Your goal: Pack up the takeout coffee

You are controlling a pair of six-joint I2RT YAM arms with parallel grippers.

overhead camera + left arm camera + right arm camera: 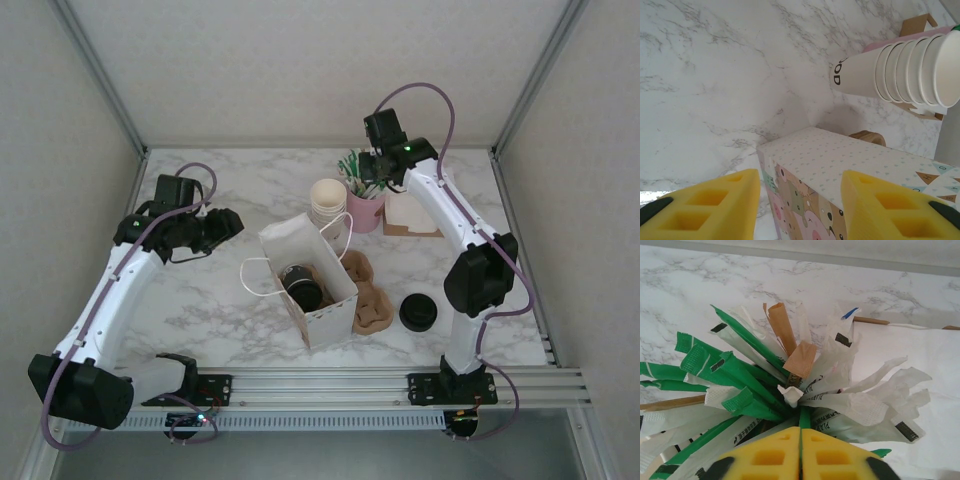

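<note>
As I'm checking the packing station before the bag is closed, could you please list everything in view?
takeout coffee: one, black lid, inside the paper bag
paper bag: one, white, table centre
paper cups: one stack, cream, behind the bag
pink cup: one, pink, right of the paper cups
packets: many, green, white and brown, in the pink cup
napkin holder: one, brown with white napkins, right of the pink cup
cup carrier: one, brown, right of the bag
stack of lids: one, black, right of the carrier
table: one, white marble
left hand: yellow fingers, open, by the bag
right hand: yellow fingers, shut, at the packets
</note>
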